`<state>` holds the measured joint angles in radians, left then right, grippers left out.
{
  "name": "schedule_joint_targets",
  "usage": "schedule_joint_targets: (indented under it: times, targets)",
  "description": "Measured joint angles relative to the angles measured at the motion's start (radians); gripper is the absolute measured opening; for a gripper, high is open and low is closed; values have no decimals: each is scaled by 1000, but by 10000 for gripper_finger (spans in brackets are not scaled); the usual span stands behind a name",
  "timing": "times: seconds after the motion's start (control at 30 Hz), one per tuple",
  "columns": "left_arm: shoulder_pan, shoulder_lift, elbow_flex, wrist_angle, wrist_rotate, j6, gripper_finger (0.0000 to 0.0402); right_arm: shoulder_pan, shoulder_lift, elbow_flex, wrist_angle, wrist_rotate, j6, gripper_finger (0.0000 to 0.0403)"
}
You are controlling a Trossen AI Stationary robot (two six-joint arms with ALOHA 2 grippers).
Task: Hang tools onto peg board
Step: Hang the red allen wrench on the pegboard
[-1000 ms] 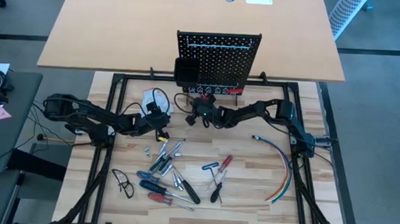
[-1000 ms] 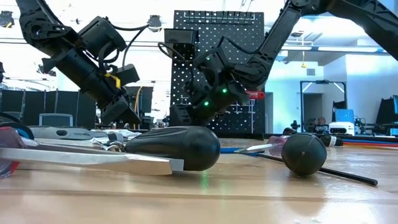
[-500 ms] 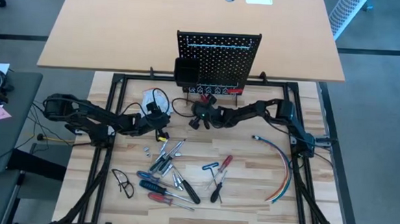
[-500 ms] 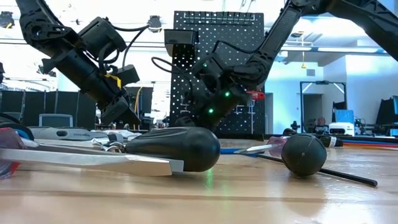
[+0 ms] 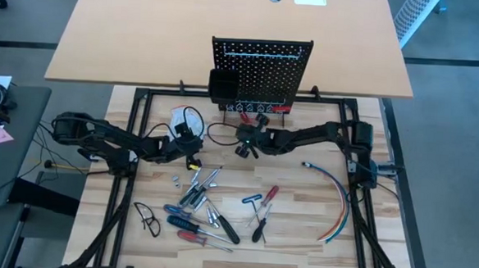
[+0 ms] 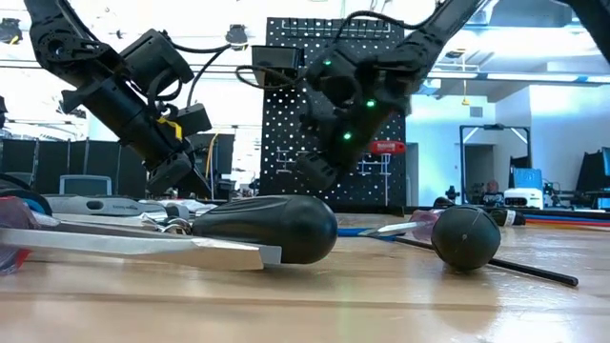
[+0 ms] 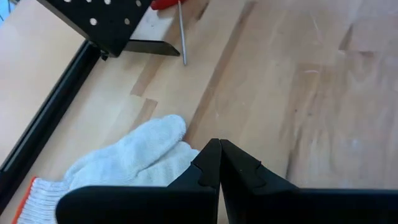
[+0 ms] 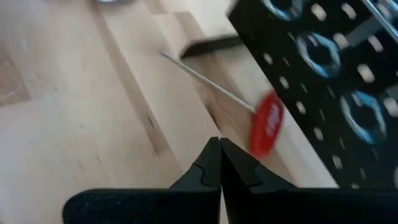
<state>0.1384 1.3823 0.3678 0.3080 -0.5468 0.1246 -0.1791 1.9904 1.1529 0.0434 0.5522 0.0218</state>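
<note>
Left gripper [image 5: 196,151]: fingers pressed together, empty, beside white glove [image 7: 134,158]. Tools [image 5: 211,208]: loose on the table's [image 5: 299,252] near half. Peg board [image 5: 261,69]: upright at the far edge. Right gripper [image 5: 241,142]: clenched, empty, near red-handled screwdriver [image 8: 266,127] at the board's foot.

Both arms are built of dark, nearly black, blocky links joined by rounded housings, with thin black cables looping loosely beside them. The left arm [image 5: 116,141] carries a small yellow marking near its wrist, while the right arm [image 5: 313,136] shows small green lights glowing on its wrist housing. Each wrist ends in two matte black, wedge-shaped fingers [image 7: 211,168] with flat inner faces and stepped notches along the edges.
</note>
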Motion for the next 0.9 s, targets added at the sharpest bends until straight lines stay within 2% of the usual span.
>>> schedule_joint_targets:
  times: [0.13, 0.3, 0.47, 0.6, 0.73, 0.9]
  targets:
    - [-18, 0, 0, -3, 1, -2, 0, -5, -60, -135, 80, -3, 140, 17]
    - [-26, 0, 0, 2, 1, 0, 0, -22, -28, -269, 351, -50, 191, 84]
    - [-26, 0, 1, 16, 1, 1, 0, -38, 91, -272, 577, -53, 193, 172]
    - [-26, 0, 1, 19, 2, 0, 0, -61, 167, -236, 651, -32, 235, 222]
    - [-26, 0, 1, 16, 3, -1, 0, -68, 186, -233, 648, -1, 318, 234]
    - [-26, 0, 1, 13, 3, 1, 0, -64, 186, -238, 631, -21, 314, 227]
